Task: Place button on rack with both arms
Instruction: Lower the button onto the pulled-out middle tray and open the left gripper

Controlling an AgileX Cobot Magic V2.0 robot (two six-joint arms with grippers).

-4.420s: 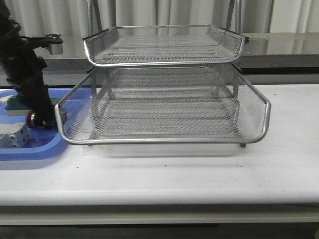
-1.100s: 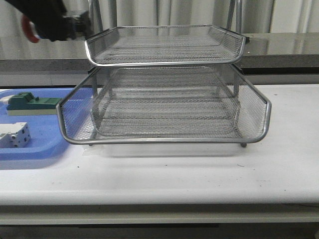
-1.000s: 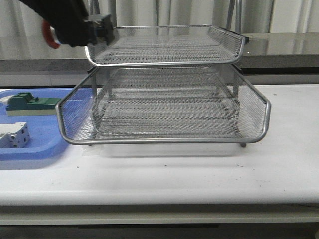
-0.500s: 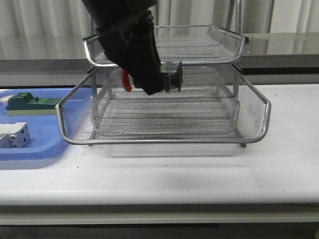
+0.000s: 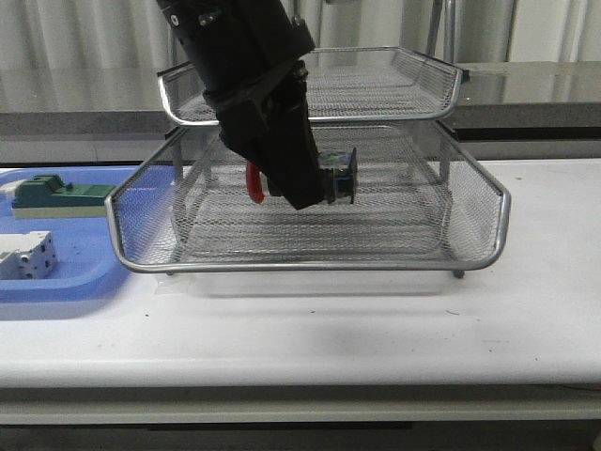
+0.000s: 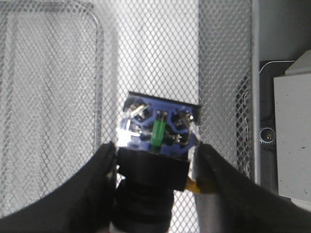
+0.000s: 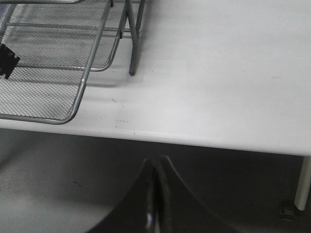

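Here the bulky black left arm (image 5: 239, 66) slants down from the upper left of the front view, in front of the two-tier silver wire-mesh rack (image 5: 310, 197), its black left gripper (image 5: 305, 183) level with the lower tier. The fingers (image 6: 97, 179) are pinched on the small push-button switch with a red head and black body (image 5: 329, 178), which lies on its side in the grip, clear of the mesh: the red head pokes out toward the left and the blue-backed end toward the right.

The left wrist view looks straight onto the button's blue rear face (image 6: 160, 128), with metal screw terminals and a green strip in the middle, a finger pressing the black body on either side, and wire mesh filling the background; the red head is hidden there. The front view shows that head as a thin red edge. The right wrist view alone shows the right gripper (image 7: 154, 194), its two dark fingers pressed together with nothing between them, hanging off the near edge of the table beside a corner of the rack.

The rack stands on a white tabletop (image 5: 376, 329). To its left lies a flat blue plastic tray (image 5: 56, 282) holding a green block on a beige base (image 5: 56, 195) and a white terminal block (image 5: 26, 256). Pale curtains (image 5: 84, 38) and a grey counter ledge (image 5: 535, 94) run behind.
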